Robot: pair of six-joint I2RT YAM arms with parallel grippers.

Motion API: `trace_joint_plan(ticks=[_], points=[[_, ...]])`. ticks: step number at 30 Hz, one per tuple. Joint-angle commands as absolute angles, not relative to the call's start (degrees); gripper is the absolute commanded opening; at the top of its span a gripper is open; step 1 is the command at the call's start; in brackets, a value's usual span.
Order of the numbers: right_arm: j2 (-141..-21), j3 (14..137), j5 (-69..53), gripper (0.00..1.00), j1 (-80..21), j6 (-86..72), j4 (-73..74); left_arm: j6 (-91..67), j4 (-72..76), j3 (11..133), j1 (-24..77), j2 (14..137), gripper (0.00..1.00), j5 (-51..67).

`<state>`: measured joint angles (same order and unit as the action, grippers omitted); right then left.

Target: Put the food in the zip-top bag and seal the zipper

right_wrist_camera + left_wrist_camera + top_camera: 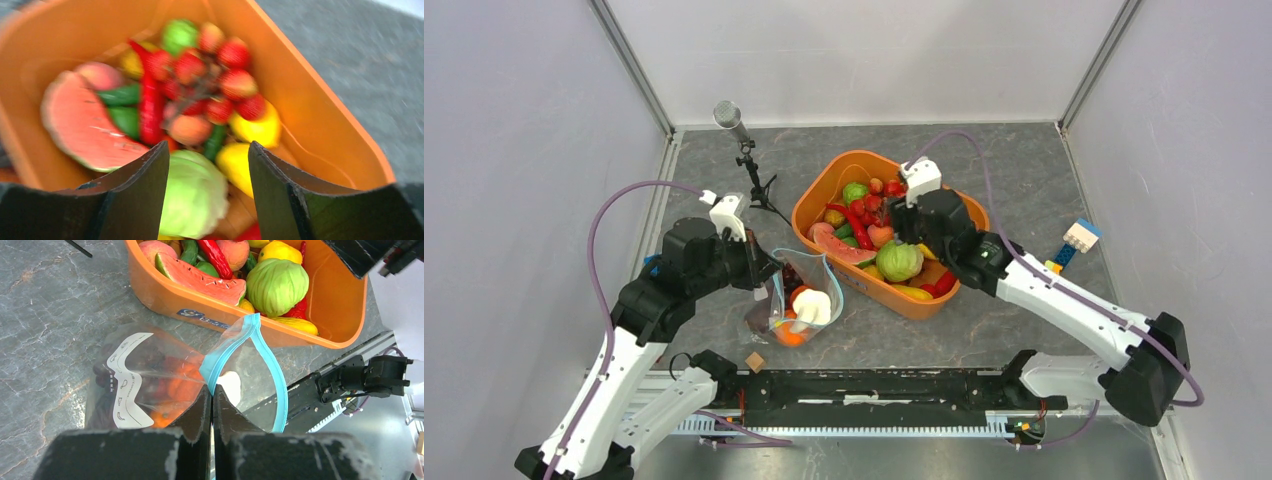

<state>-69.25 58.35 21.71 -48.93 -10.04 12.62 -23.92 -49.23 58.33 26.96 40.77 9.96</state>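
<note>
The clear zip-top bag (796, 300) lies left of the orange bin, mouth held open, with orange, red and white food pieces inside (170, 390). Its teal zipper (265, 352) loops open. My left gripper (212, 392) is shut on the bag's near mouth edge and holds it up; it also shows in the top view (762, 275). My right gripper (209, 150) is open and empty above the orange bin (819, 190), over a green cabbage (195, 192), yellow pieces (257, 127), strawberries (235, 82) and a watermelon slice (85, 127).
A microphone on a small tripod (744, 150) stands behind the bag. A small wooden cube (755, 361) lies near the front rail (874, 385). Coloured building blocks (1074, 243) lie at the right. Grey walls enclose the table.
</note>
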Motion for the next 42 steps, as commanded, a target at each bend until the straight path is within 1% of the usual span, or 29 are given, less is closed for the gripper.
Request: trace_joint_plan(ticks=[1, 5, 6, 9, 12, 16, 19, 22, 29, 30, 32, 37, 38, 39, 41, 42], points=[[-68.3, 55.2, 21.3, 0.64, -41.3, -11.3, 18.2, -25.6, -47.2, 60.6, 26.8, 40.3, 0.04, 9.7], [-71.2, 55.2, 17.2, 0.64, -35.1, -9.7, 22.3, -25.5, -47.1, 60.4, 26.9, 40.5, 0.03, 10.0], [-72.0, 55.3, 15.4, 0.65, -34.1, -8.5, 23.4, -25.4, -47.2, 60.4, 26.9, 40.5, 0.03, 10.0], [-72.9, 56.2, 8.7, 0.75, -32.2, -4.7, 26.7, -25.1, -47.3, 60.6, 26.8, 40.4, 0.03, 10.0], [-73.3, 56.3, 4.7, 0.78, -31.9, -0.8, 29.6, -25.2, -47.2, 60.3, 26.8, 40.3, 0.03, 9.5], [-76.5, 56.8, 10.9, 0.78, -31.8, -0.4, 30.7, -25.1, -46.7, 59.7, 26.8, 40.7, 0.03, 9.8], [-79.2, 57.1, 13.5, 0.74, -31.7, 1.7, 27.6, -25.2, -46.5, 59.6, 26.8, 40.8, 0.03, 10.0], [-82.5, 58.9, 13.5, 0.72, -31.5, 3.4, 26.0, -25.2, -46.9, 59.6, 26.8, 40.2, 0.03, 9.9], [-91.9, 62.5, 9.3, 0.72, -30.7, 7.8, 25.6, -24.9, -47.8, 59.6, 26.8, 39.3, 0.04, 8.5], [-92.7, 61.9, 8.6, 0.69, -30.5, 8.2, 24.8, -24.8, -47.8, 59.6, 26.8, 39.3, 0.04, 8.4], [-93.4, 61.7, 7.8, 0.58, -29.9, 8.1, 24.5, -24.7, -47.9, 59.8, 26.8, 39.6, 0.04, 8.5], [-88.5, 60.0, 7.1, 0.27, -29.6, 7.8, 22.9, -24.6, -47.9, 59.7, 26.8, 40.0, 0.03, 8.2], [-87.0, 60.1, 7.3, 0.23, -29.6, 7.7, 23.2, -24.6, -47.9, 59.7, 26.9, 40.1, 0.04, 8.2], [-85.6, 60.1, 7.9, 0.23, -29.6, 7.7, 23.2, -24.7, -47.9, 59.7, 26.8, 40.2, 0.03, 8.3], [-82.8, 60.3, 8.9, 0.17, -29.6, 7.9, 23.2, -24.8, -47.6, 59.5, 26.8, 40.2, 0.03, 8.2], [-81.4, 60.5, 9.4, 0.16, -29.7, 7.9, 23.3, -24.8, -47.4, 59.4, 26.8, 40.2, 0.04, 8.3]])
